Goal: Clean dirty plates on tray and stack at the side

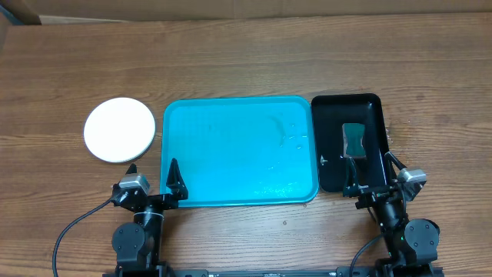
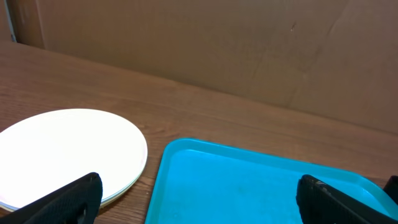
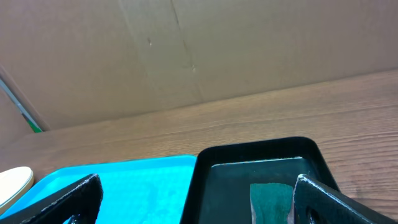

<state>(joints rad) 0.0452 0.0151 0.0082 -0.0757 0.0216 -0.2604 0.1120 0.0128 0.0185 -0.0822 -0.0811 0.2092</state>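
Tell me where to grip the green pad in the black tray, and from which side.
Grip the green pad across its narrow width, coming straight down with the right gripper: it lies flat in the black tray, whose raised rim likely blocks side approaches.

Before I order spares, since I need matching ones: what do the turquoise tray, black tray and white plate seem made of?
Turquoise tray: likely plastic, smooth, uniform colour, rounded moulded rim, faint wet sheen. Black tray: probably plastic too, glossy, with reflections on its walls. White plate: seems matte plastic, thin even edge; ceramic can't be excluded.
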